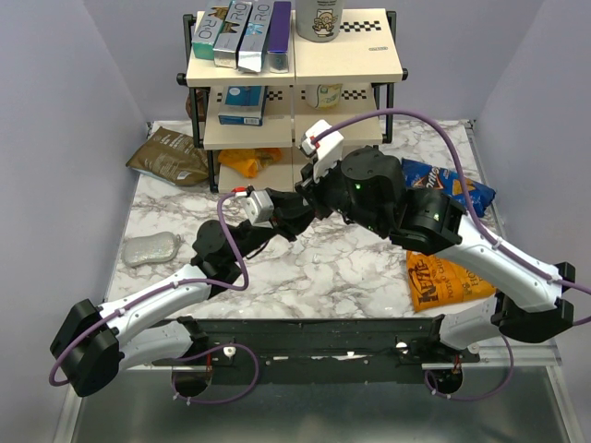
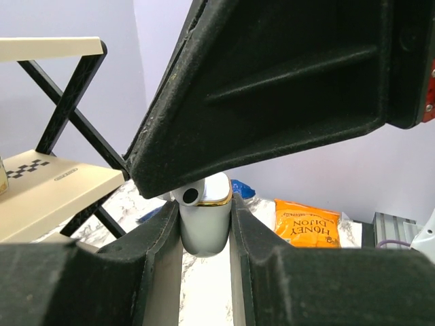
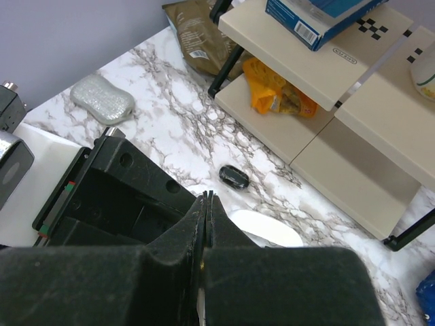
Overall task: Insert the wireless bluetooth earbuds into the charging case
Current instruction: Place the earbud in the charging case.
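Note:
My left gripper [image 2: 206, 210] is shut on the charging case [image 2: 204, 231], a white-grey case with a gold rim, held upright above the marble table. Its white open lid [image 3: 272, 229] shows in the right wrist view. My right gripper [image 3: 206, 197] is shut, its tips pressed together right over the case's mouth, and nothing shows between them. From the left wrist it fills the upper view [image 2: 272, 88]. A small white round piece with a dark hole [image 2: 188, 196] sits at the case's rim. One small black oval object [image 3: 234, 176] lies on the table beyond. In the top view the arms hide the case.
A beige shelf rack [image 1: 295, 74] with boxes stands at the back. An orange chip bag [image 1: 441, 281] lies front right, a blue bag [image 1: 443, 185] behind it. A brown bag [image 1: 171, 155] lies back left, a grey pouch [image 1: 150, 249] at the left edge.

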